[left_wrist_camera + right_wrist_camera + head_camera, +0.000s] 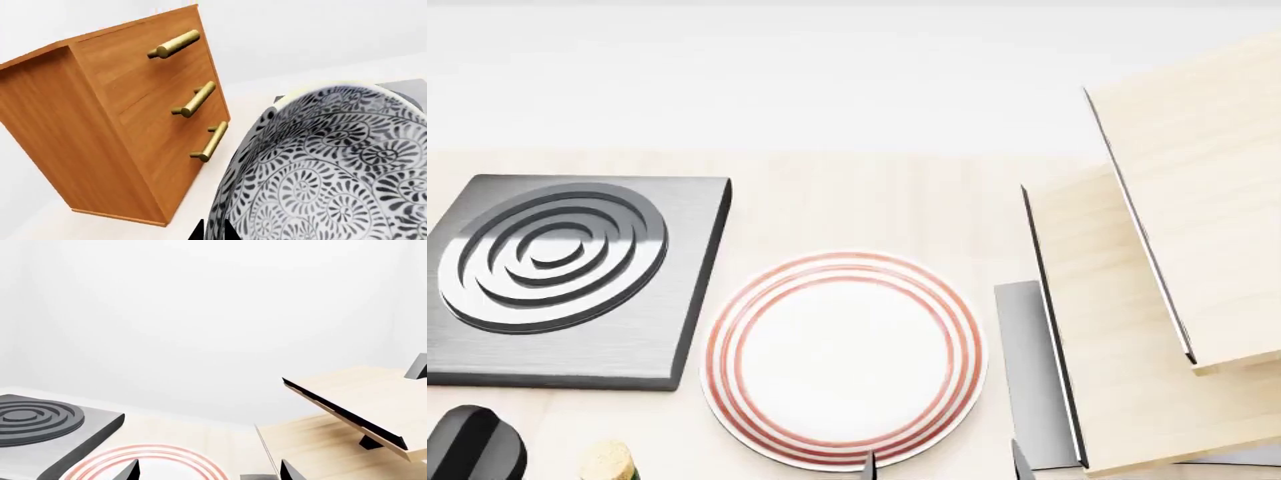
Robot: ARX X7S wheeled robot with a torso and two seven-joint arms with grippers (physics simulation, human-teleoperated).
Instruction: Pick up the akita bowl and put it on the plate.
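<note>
The akita bowl [327, 170] fills the lower right of my left wrist view, its dense grey-blue flower pattern looming so near the camera that I judge my left hand [212, 234] is gripping it at the rim. Only two dark fingertip points show at the bottom edge just beside the bowl, so I cannot tell for certain whether they are clamped on it. The bowl does not appear in the head view at all, so it is off to one side, away from the plate.

My right hand [208, 471] shows as two dark tips at the bottom of its wrist view, set wide apart with nothing between them. It hangs just above the near edge of the plate [843, 358], probably waiting there out of the way.

The plate lies flat in the lower middle of the head view, white with red rings, its centre bare and ready for the bowl. At its left, close by but apart from it, is the dark square burner [561, 280] with raised rings. At the right, pale wooden boards [1174, 270] lean at an angle, a thin grey panel beside them.

Everything rests on a light wood counter [868, 200]. Beside the bowl, at the left of the left wrist view, stands an orange-brown drawer cabinet [120, 125] with three brass handles. The room behind is plain white.
</note>
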